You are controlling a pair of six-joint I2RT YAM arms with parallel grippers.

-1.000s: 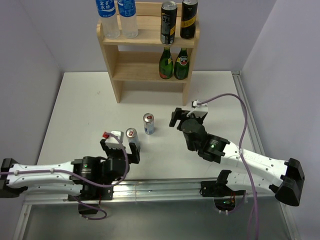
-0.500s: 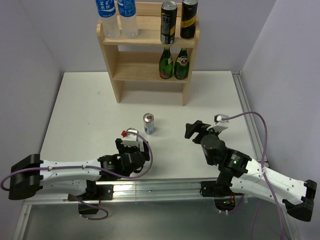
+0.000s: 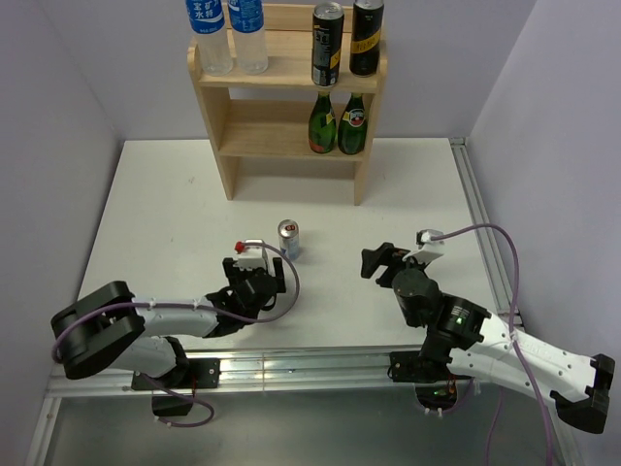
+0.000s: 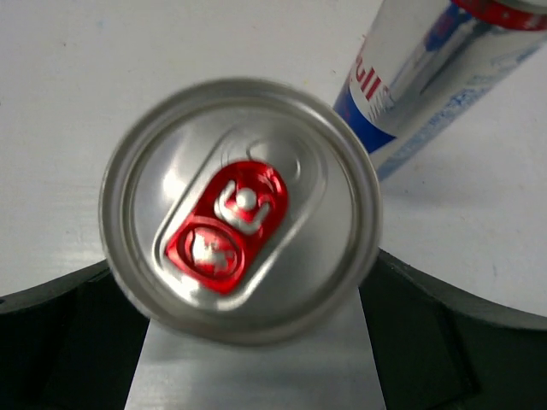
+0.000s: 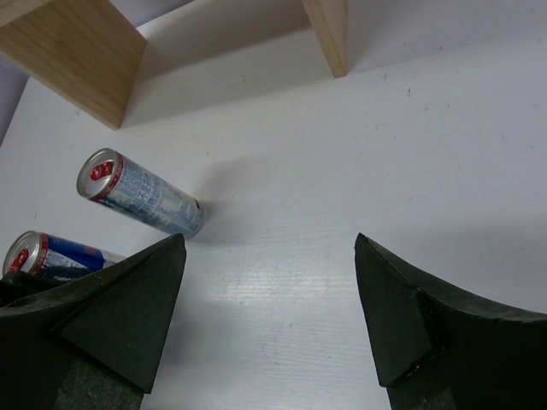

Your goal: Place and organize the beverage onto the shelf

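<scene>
While left fingers [image 4: 60,342] flank it, silver can [image 4: 241,209] stands (upright).

We see a white table [image 3: 165,214] enclosed by pale lilac walls [image 3: 49,107], evenly lit, an aluminium rail [image 3: 320,361] along its near edge.

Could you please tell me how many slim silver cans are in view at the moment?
2. One silver can stands free on the table before the shelf; the other can sits between the left gripper's fingers, nearer the arms. None seems hidden.
</scene>
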